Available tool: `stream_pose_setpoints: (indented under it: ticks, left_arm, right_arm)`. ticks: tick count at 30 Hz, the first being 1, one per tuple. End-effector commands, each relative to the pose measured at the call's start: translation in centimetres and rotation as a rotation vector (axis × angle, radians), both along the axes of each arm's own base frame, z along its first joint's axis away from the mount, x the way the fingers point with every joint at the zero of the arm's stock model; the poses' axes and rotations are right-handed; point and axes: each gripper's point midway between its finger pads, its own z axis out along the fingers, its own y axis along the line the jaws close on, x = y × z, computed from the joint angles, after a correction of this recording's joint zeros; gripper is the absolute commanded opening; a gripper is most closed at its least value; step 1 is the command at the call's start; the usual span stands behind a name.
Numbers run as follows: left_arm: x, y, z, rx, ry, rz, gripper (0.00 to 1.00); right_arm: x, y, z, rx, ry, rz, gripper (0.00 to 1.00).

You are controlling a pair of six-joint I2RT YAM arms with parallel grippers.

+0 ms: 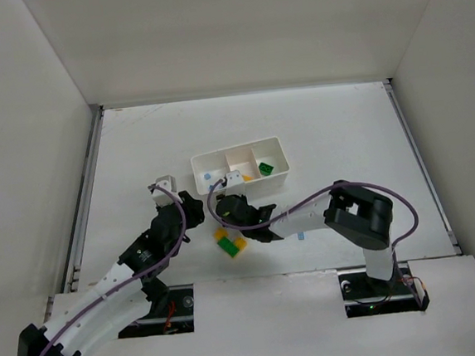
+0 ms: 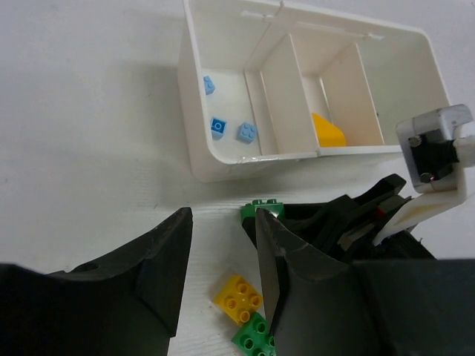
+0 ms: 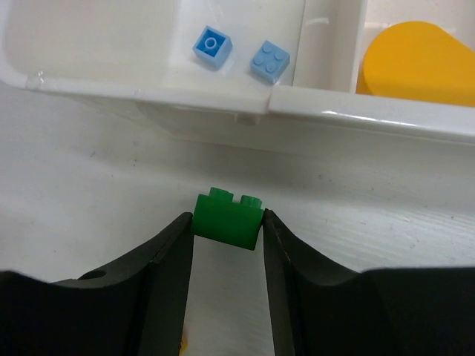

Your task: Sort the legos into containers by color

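Note:
My right gripper point(image 3: 227, 222) is shut on a small green lego point(image 3: 227, 220), held just in front of the white tray's near wall point(image 3: 223, 111). That lego also shows in the left wrist view point(image 2: 261, 211). My left gripper point(image 2: 223, 219) is open and empty, just left of the right gripper point(image 1: 224, 212). A yellow lego point(image 2: 239, 298) and a green lego point(image 2: 256, 337) lie on the table below its jaws. The tray point(image 1: 281, 153) holds pale blue legos point(image 2: 217, 127) in its left compartment, a yellow piece point(image 2: 328, 132) in the middle one and a green lego point(image 1: 265, 169) in the right one.
The loose yellow and green legos point(image 1: 231, 243) lie together on the table in front of the tray, under both grippers. White walls enclose the table on three sides. The two arms come close together near the tray's front left corner.

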Motion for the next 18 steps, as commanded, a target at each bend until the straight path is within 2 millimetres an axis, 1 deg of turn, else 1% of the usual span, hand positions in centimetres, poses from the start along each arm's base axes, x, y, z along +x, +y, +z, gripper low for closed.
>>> stream_pose_setpoints:
  ticks: [1,2,3,5,6,8,10,12,14,15,17,18]
  left_arm:
    - [0.0,0.4,-0.2,-0.008,0.004,0.019,0.37]
    - [0.0,0.4,-0.3,-0.001,0.007,0.016,0.37]
    - [0.0,0.3,-0.3,0.003,0.010,0.011,0.37]
    - [-0.2,0.1,-0.7,0.011,0.017,-0.002,0.37]
    - [-0.3,0.0,-0.9,0.016,0.024,-0.008,0.37]
    - [-0.9,-0.3,-1.7,0.037,0.061,-0.038,0.37]
    - [-1.3,-0.9,-2.1,0.040,0.084,-0.068,0.37]
    - [-1.9,-2.2,-2.4,0.043,0.103,-0.120,0.37]
    - [-2.1,-2.7,-3.0,0.072,0.133,-0.134,0.37]
    - [-2.3,-2.9,-3.4,0.083,0.152,-0.139,0.37]
    - [-2.7,-3.6,-3.9,0.094,0.173,-0.160,0.37]
    - [-3.0,-4.0,-4.1,0.097,0.177,-0.173,0.37]
  right_arm:
    - [1.3,1.3,2.2,0.061,-0.059,-0.032,0.35]
    - [1.2,1.1,2.3,0.059,-0.059,-0.034,0.30]
    - [1.1,0.9,2.6,0.060,-0.062,-0.034,0.27]
    - [0.2,0.5,4.2,0.090,-0.069,-0.026,0.25]
    - [-0.4,0.3,5.4,0.113,-0.075,-0.016,0.25]
    - [-1.7,-0.6,8.7,0.171,-0.100,0.004,0.25]
    - [-2.3,-2.0,11.9,0.223,-0.133,0.006,0.25]
    - [-2.4,-3.4,14.3,0.261,-0.154,0.000,0.25]
    - [-0.9,-5.6,15.9,0.271,-0.185,-0.043,0.26]
    - [0.1,-6.7,16.3,0.266,-0.199,-0.066,0.26]
    - [2.8,-9.2,16.5,0.228,-0.223,-0.131,0.26]
    - [3.9,-10.1,16.3,0.211,-0.234,-0.158,0.26]
